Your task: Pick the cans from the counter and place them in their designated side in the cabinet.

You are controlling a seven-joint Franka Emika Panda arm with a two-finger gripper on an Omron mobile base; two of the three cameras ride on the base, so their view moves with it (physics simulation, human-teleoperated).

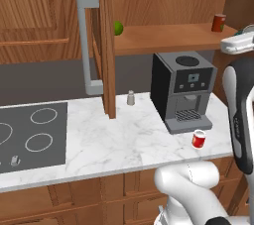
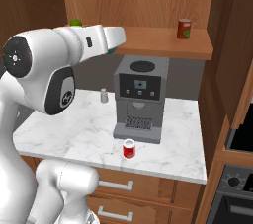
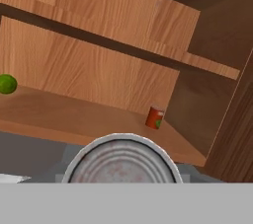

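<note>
In the hand view a can (image 3: 122,161) with a silvery top sits right below the camera, between the jaws. A sliver of teal shows under my gripper (image 2: 118,41), which is raised in front of the cabinet shelf (image 2: 158,43) and shut on this can. The fingers themselves are hidden. The bright red can (image 1: 199,140) (image 2: 129,148) stands upright on the marble counter (image 1: 124,135), just in front of the coffee machine. The cabinet door (image 1: 105,45) stands open with its grey bar handle (image 1: 87,45).
A darker brownish-red can (image 2: 184,28) (image 3: 155,118) stands at the shelf's right end and a green lime (image 1: 117,28) (image 3: 7,84) at its left. A grey coffee machine (image 1: 183,87), a small shaker (image 1: 131,98) and the dark hob (image 1: 30,135) are on the counter.
</note>
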